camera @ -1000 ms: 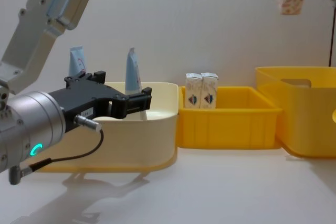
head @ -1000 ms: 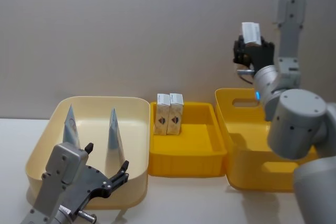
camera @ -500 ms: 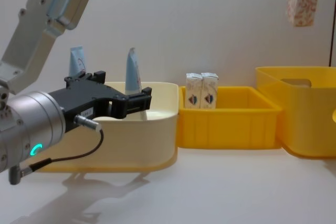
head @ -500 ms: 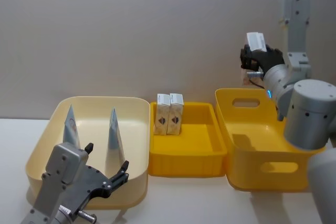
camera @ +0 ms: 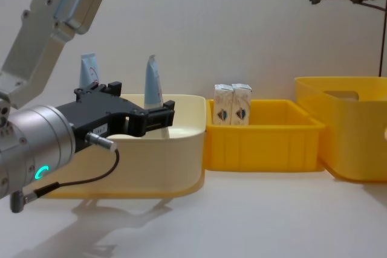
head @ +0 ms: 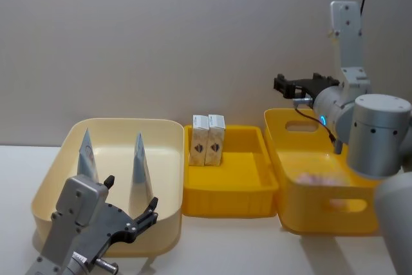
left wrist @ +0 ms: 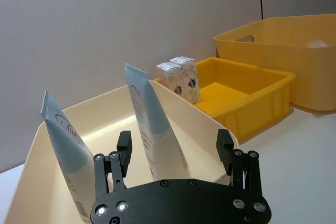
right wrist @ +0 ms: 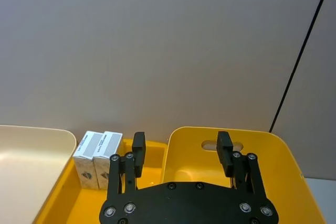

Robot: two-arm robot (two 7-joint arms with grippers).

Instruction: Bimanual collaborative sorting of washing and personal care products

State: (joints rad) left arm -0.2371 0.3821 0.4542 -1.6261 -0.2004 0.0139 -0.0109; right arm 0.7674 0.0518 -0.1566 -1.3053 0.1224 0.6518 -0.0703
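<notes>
Change: right gripper (head: 280,85) fingers now apart, carton (head: 317,177) let go, a blur inside the tall yellow bin (head: 302,123) below.
Left gripper (head: 131,192): fingers apart, before two squeeze tubes (head: 138,159) standing in the cream bin (head: 116,123).
Boxed cartons (head: 207,140): two, upright in the yellow tray (head: 228,201).

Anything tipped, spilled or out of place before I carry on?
Nothing stands out. Both tubes stand upright in the cream bin, the two cartons upright in the shallow yellow tray. A blurred pale thing shows in the tall yellow bin; pose unclear.
</notes>
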